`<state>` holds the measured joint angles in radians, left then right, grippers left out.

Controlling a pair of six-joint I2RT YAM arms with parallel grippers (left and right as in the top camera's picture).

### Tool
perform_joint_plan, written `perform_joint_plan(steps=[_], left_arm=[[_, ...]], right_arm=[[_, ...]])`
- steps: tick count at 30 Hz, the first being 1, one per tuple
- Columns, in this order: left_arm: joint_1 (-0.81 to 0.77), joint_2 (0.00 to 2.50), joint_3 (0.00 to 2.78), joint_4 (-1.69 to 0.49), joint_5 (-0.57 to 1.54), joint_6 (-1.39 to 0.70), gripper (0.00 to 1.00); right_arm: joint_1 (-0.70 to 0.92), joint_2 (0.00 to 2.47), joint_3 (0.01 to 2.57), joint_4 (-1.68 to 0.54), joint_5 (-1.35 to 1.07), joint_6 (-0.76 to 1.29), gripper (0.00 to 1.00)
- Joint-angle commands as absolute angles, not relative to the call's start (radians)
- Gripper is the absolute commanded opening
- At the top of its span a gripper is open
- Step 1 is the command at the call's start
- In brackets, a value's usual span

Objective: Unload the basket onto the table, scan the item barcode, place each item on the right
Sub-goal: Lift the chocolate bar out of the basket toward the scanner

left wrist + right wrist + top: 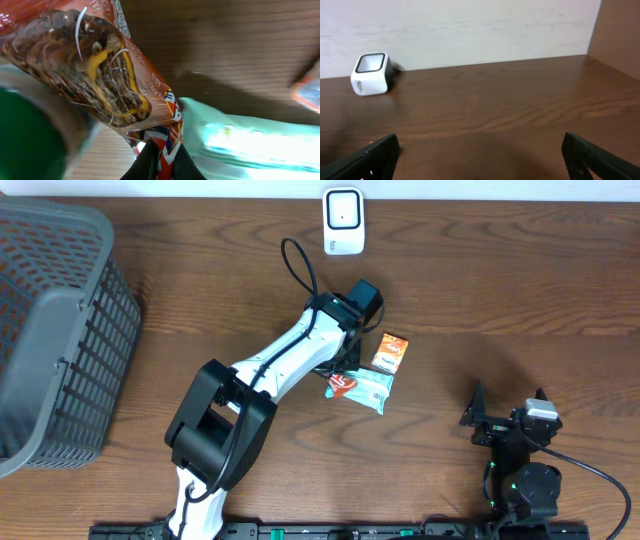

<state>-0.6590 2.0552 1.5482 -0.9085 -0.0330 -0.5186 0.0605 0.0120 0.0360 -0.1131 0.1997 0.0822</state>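
Observation:
My left gripper [162, 167] is shut on the bottom edge of a red snack wrapper [110, 75] printed with a chocolate bar. From overhead, the gripper [340, 376] holds that wrapper [343, 386] at the table's middle, against a teal packet [373, 390]. No barcode shows on the wrapper in any view. The white scanner [342, 220] stands at the far edge, well apart from the wrapper; the right wrist view shows the scanner [370, 74] at far left. My right gripper [510, 416] rests open near the front right, and nothing lies between the fingers of this gripper [480, 155].
A small orange packet [390, 351] lies just right of the left wrist. The teal packet [250, 142] lies right behind the held wrapper. A grey mesh basket [50, 330] fills the left side. A pale wall runs behind the scanner.

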Motion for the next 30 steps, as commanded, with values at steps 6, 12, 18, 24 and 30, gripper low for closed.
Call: perform_joint_plan(steps=[6, 12, 18, 24, 30], left_arm=[[-0.655, 2.052, 1.546, -0.978, -0.236, -0.498, 0.07], [-0.653, 2.052, 1.546, -1.016, -0.295, -0.498, 0.07], [-0.651, 2.052, 1.546, -1.016, -0.301, -0.498, 0.22], [-0.651, 2.051, 1.547, -1.013, -0.297, -0.516, 0.73], [-0.651, 2.025, 1.557, -1.012, -0.298, -0.550, 0.75]], right_arm=[[0.065, 0.007, 0.032, -0.113, 0.208, 0.070, 0.99], [0.065, 0.007, 0.032, -0.113, 0.208, 0.070, 0.99], [0.065, 0.007, 0.032, -0.113, 0.208, 0.070, 0.99], [0.065, 0.007, 0.032, -0.113, 0.208, 0.070, 0.99], [0.065, 0.007, 0.032, -0.113, 0.208, 0.070, 0.99]])
